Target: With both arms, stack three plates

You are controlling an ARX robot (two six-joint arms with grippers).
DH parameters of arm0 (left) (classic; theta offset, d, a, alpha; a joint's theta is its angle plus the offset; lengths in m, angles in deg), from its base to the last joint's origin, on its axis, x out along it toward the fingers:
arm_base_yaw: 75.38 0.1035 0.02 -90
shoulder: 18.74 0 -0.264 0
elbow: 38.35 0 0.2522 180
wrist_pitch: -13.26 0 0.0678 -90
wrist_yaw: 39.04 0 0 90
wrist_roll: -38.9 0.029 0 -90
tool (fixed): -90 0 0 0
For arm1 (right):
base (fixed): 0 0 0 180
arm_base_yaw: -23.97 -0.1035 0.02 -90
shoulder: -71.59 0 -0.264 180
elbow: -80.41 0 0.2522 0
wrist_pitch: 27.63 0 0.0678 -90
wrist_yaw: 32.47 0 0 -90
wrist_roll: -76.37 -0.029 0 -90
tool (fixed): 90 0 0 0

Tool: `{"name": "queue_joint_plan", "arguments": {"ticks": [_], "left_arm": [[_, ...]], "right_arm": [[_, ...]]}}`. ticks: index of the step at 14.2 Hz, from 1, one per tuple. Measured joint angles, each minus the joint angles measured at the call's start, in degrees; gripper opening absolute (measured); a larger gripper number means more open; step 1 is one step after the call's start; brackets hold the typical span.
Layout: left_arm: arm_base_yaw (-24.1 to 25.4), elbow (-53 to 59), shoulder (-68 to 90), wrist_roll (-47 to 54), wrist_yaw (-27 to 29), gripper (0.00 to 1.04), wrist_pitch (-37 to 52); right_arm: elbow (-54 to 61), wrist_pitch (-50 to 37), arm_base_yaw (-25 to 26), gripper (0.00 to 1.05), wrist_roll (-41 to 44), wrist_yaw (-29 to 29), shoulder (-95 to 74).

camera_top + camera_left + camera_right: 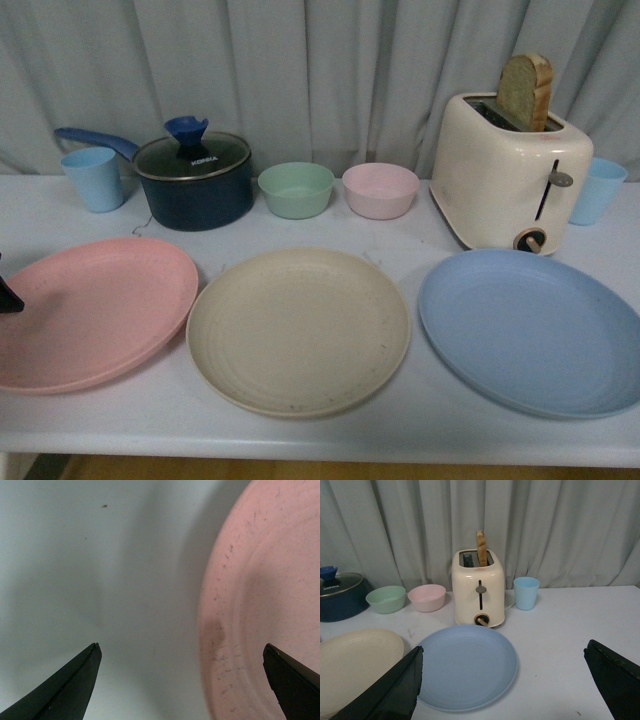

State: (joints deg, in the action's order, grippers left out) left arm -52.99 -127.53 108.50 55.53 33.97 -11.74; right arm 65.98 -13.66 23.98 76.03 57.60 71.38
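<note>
In the front view, the three plates lay flat and face up in one row running left to right across the lower half of the frame: the pink plate (95,312) at lower left, the beige plate (298,330) in the middle and the blue plate (530,330) at lower right, cut by the right edge. They sat close together with none overlapping. Being round, they had no long axis of their own. A small black piece of the left arm (8,296) came in at the left edge over the pink plate. Behind the row stood a light-blue cup (93,178), a dark-blue lidded pot (193,180), a green bowl (296,189), a pink bowl (380,190), a cream toaster (505,175) with a bread slice (525,92) upright in its slot, and a second blue cup (598,190) at the right edge.

In the left wrist view, the left gripper (180,680) was spread wide and held nothing. One of its fingers (70,690) was over the white table (90,580) and the other over the pink plate, whose curved rim ran between them.

In the right wrist view, the right gripper (502,685) was likewise wide apart and empty. The blue plate lay flat between its fingers (390,690) — just in front of the toaster, with the beige plate beside it.
</note>
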Motion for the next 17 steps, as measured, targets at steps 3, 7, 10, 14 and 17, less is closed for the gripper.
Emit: {"name": "queue_joint_plan", "arguments": {"ticks": [3, 7, 10, 14, 17], "left_arm": [[-0.4, 0.0, 0.7, 1.0, 0.1, 0.75, 0.5], [-0.9, 0.0, 0.7, 1.4, 0.6, 0.39, -0.1], [-1.1, 0.0, 0.6, 1.1, 0.2, 0.15, 0.1], [-1.2, 4.5, -9.3, -4.2, 0.5, 0.03, 0.9], [-4.3, 7.0, -19.8, -4.5, 3.6, 0.03, -0.7]], "right_arm": [[0.0, 0.0, 0.0, 0.98, 0.0, 0.0, 0.0], [0.0, 0.0, 0.0, 0.98, 0.0, 0.0, 0.0], [0.0, 0.0, 0.0, 0.98, 0.0, 0.0, 0.0], [0.0, 0.0, 0.0, 0.98, 0.0, 0.0, 0.0], [0.0, 0.0, 0.0, 0.98, 0.0, 0.0, 0.0]]}}
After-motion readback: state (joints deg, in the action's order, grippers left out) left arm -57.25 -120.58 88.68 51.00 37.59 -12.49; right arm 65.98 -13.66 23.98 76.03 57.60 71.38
